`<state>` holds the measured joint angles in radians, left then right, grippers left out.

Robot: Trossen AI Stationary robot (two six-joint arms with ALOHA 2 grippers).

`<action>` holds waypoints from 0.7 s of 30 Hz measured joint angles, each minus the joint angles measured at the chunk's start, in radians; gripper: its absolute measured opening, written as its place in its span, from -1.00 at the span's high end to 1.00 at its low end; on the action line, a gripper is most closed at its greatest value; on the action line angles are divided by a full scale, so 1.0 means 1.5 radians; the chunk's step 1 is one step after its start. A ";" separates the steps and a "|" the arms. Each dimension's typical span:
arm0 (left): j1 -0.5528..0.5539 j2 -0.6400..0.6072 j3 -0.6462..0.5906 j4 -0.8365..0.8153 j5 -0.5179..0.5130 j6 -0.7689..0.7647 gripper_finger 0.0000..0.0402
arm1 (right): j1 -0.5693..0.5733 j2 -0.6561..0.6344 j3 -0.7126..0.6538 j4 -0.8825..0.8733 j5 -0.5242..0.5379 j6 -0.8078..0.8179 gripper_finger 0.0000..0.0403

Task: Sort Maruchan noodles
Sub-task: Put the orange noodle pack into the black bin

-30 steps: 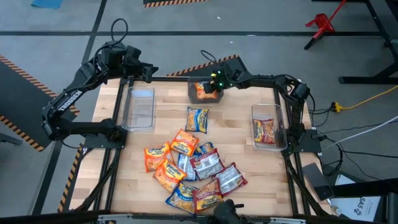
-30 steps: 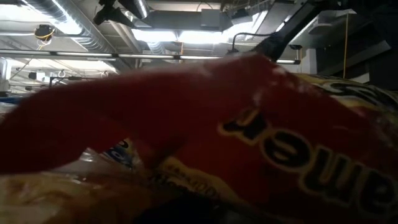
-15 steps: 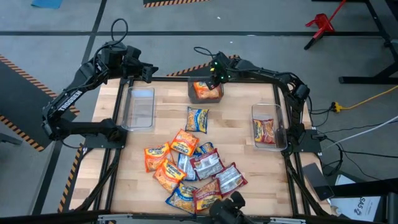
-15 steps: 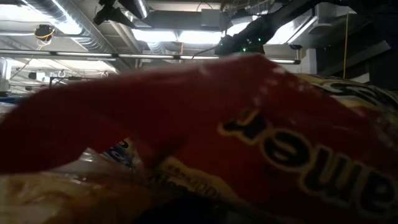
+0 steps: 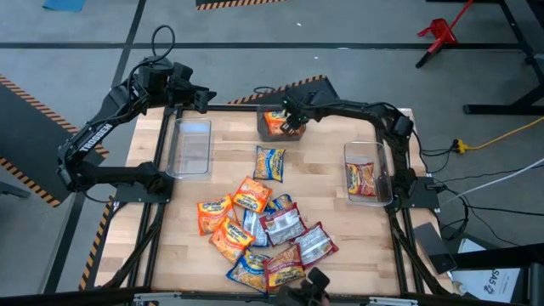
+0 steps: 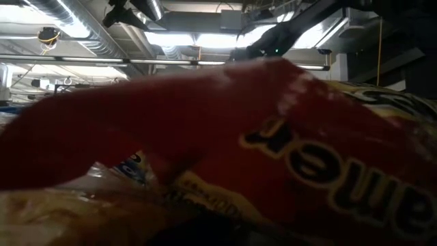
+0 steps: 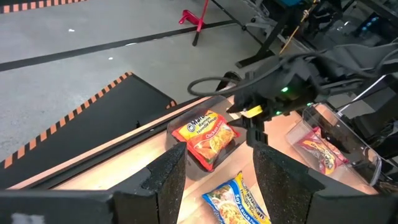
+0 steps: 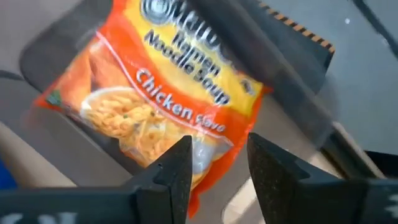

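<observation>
An orange Maruchan packet (image 5: 276,124) (image 8: 168,93) lies flat in the middle clear bin (image 5: 263,129) at the table's far edge. My right gripper (image 5: 290,111) (image 8: 217,168) has just closed partway on that packet's right end. My left gripper (image 5: 206,100) (image 7: 217,180) waits open at the far left corner, above the left bin's far end. A blue-and-yellow packet (image 5: 270,163) lies alone mid-table. A heap of orange, red-and-silver and blue packets (image 5: 259,236) lies near the table's front. A red packet (image 5: 362,178) lies in the right bin (image 5: 377,153).
The left bin (image 5: 191,146) holds nothing. Bare wood lies between the lone blue packet and the bins. In the low view a red packet (image 6: 273,150) right in front of the camera fills nearly the whole picture; parts of both arms show above it.
My right gripper drew back from over the middle bin toward the table's far edge, then returned above the bin's far right part with its wrist turned. It then closed on the orange packet in the bin.
</observation>
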<state>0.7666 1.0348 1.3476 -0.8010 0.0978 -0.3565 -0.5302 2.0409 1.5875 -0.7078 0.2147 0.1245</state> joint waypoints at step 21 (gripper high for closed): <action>0.000 0.000 0.000 -0.001 -0.002 0.000 0.11 | 0.032 0.054 0.000 0.111 -0.122 0.001 0.34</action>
<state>0.7662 1.0348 1.3476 -0.8025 0.0952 -0.3561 -0.4816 2.1216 1.5879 -0.5414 0.0311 0.1261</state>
